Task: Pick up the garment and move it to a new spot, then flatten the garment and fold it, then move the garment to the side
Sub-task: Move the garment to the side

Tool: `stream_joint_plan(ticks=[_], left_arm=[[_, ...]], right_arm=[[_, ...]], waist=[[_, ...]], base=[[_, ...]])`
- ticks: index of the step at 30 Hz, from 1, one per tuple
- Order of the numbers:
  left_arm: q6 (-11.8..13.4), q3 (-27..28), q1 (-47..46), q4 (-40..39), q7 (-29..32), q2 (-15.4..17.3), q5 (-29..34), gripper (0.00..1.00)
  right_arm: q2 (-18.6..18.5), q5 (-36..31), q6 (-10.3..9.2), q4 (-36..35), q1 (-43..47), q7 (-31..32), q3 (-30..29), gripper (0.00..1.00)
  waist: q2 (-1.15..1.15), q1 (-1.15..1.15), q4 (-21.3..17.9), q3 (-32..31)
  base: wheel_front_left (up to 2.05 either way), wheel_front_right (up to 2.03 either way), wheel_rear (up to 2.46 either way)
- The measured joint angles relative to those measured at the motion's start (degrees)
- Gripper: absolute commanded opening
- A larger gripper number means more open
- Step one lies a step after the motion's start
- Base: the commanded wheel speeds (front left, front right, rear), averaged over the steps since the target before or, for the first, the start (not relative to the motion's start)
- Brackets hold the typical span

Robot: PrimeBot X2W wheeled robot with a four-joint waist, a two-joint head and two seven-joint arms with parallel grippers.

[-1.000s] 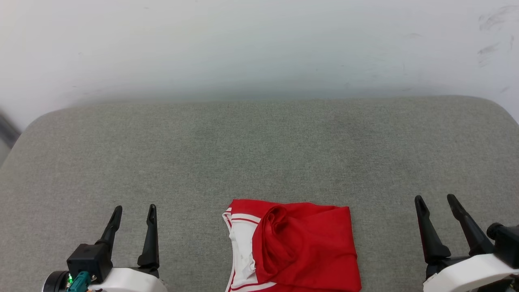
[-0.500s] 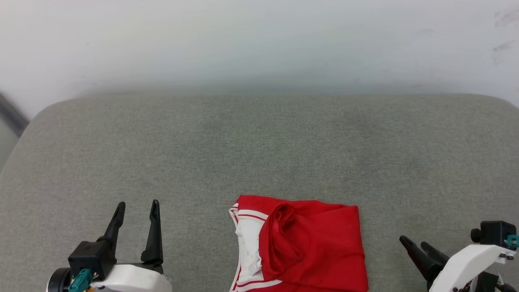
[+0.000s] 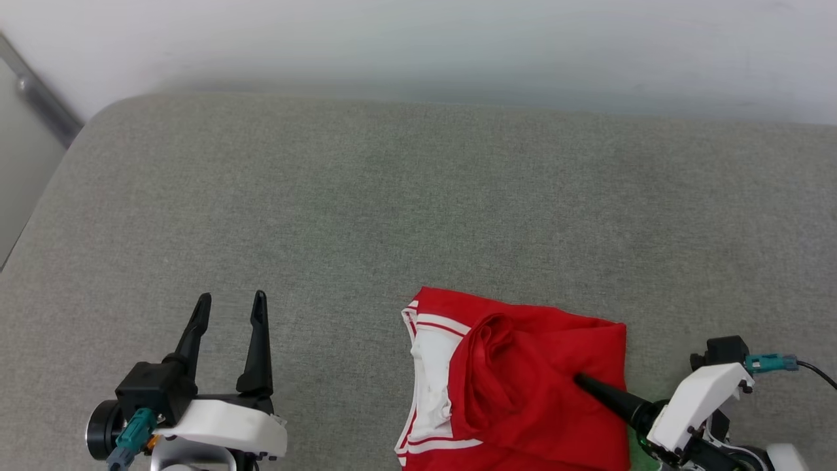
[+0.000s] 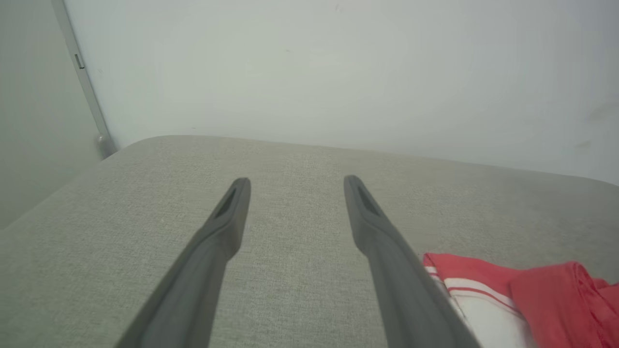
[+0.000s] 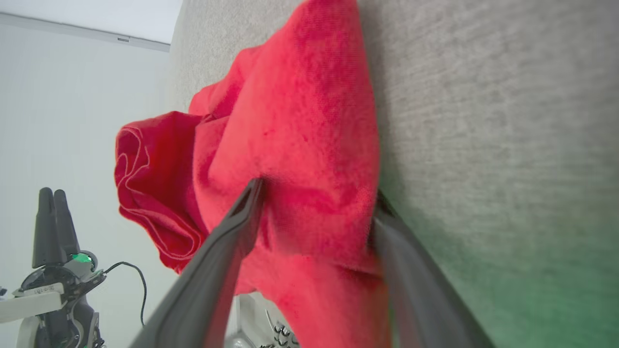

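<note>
Two dark fingers of the right gripper stand apart around the right edge of the garment: one lies on top of the red cloth, the other sits at its edge against the grey cushion. The folded garment lies at the near side, right of centre. The left gripper, jaws also spread, hangs left of it, well apart.

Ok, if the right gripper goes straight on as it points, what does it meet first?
The red shirt with white striped trim: its red cloth lies between the fingers of the open right gripper, one over it, the other at its edge beside the grey fabric cushion. Contact is unclear.
</note>
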Motion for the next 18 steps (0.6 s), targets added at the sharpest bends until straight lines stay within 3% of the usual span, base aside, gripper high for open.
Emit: stream_joint_plan(ticks=[1, 2, 3, 10, 18], left_arm=[[-0.1, 0.1, -0.3, 0.2, 0.0, -0.1, 0.0, 1.0], [-0.5, 0.3, -0.5, 0.4, 0.0, -0.2, 0.1, 1.0], [-0.5, 0.4, -0.6, 0.5, 0.0, -0.3, 0.2, 1.0], [-1.4, 1.3, -0.8, 1.8, 0.0, -0.9, 1.0, 1.0], [-1.7, 2.4, 0.9, 2.0, 0.0, -1.0, 1.3, 1.0]], right_arm=[[0.0, 0.6, 0.01, 0.3, -0.4, 0.0, 0.6, 0.93], [-0.1, 1.3, 0.01, 0.6, -0.9, 0.0, 1.2, 0.37], [-0.2, 1.9, 0.01, 0.9, -1.2, -0.1, 1.8, 0.0], [-3.9, 2.7, -0.03, -2.6, -2.5, -2.8, 8.1, 0.0], [-13.7, -11.7, -0.03, -13.2, -7.6, -5.7, 21.3, 0.0]], waist=[[0.0, 0.0, 0.3, 0.4], [0.0, 0.0, 0.5, 0.6], [0.0, 0.0, 0.6, 0.9], [0.0, 0.0, 0.4, 0.1], [0.0, 0.0, -3.0, -2.5]], base=[[0.0, 0.0, 0.0], [0.0, 0.0, 0.0], [0.0, 0.0, 0.0], [0.0, 0.0, 0.0], [0.0, 0.0, 0.0]])
